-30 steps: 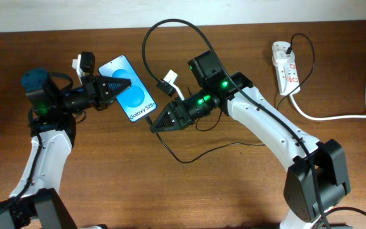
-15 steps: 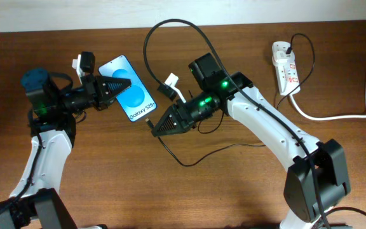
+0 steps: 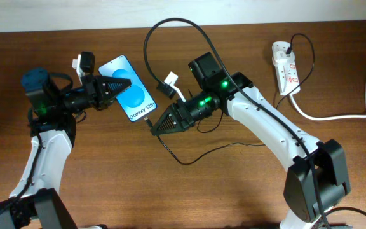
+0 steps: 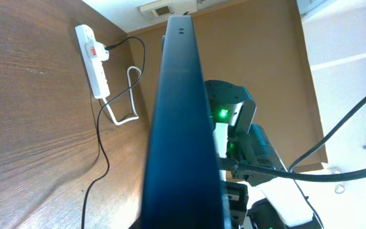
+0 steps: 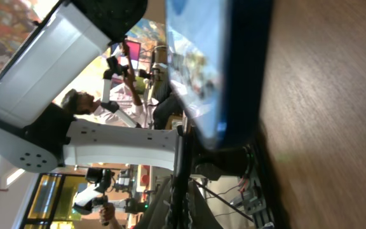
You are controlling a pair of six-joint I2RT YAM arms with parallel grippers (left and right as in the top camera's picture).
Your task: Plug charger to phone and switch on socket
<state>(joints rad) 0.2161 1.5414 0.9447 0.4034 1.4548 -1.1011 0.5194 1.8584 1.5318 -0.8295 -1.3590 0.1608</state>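
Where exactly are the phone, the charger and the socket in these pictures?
phone [image 3: 136, 98]: overhead view, on its blue screen.
charger [image 3: 173, 21]: overhead view, at the tips of the right gripper.
socket [image 3: 286, 69]: overhead view, middle of the white strip.

Black-edged phone [image 3: 132, 92] in bright blue with a round pattern, white red-marked socket [image 3: 285, 67], black charger [image 3: 172, 20], brown wood-grain table [image 3: 107, 178]

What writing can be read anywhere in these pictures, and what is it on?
"Galaxy S25+": on the blue screen of the phone, seen from overhead.
Red markings on the white power strip: too small to read.
Both wrist views: no readable text; the near phone is blurred.
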